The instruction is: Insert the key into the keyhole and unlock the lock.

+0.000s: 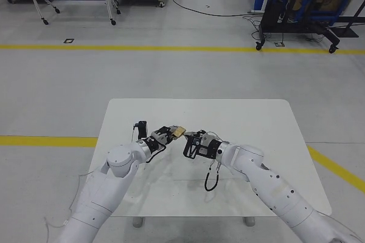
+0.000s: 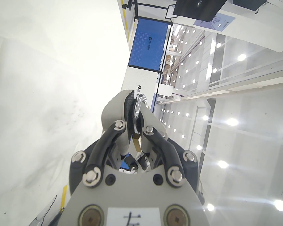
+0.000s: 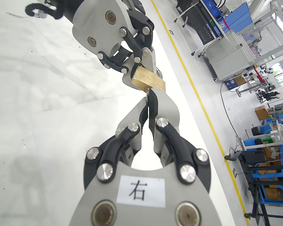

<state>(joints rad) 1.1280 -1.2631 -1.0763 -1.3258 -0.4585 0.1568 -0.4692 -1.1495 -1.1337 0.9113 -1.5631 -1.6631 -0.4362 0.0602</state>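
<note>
A brass padlock [image 3: 148, 82] is held above the table [image 1: 261, 121] by its silver shackle [image 2: 139, 109], with my left gripper [image 2: 138, 105] shut on that shackle. In the top view the padlock [image 1: 179, 131] sits at the tip of the left gripper [image 1: 168, 135], its body pointing toward the right gripper [image 1: 190, 146]. My right gripper [image 3: 149, 95] is shut on the key [image 3: 147, 90]. A short silver stub of the key shows between the pads and the underside of the lock, where it meets the keyhole. How deep it sits is hidden.
A black cable loop [image 1: 212, 177] hangs from the right wrist over the white table. Both grippers are near the table's middle, with bare tabletop all around them. Carts and racks [image 1: 298, 24] stand far off on the floor.
</note>
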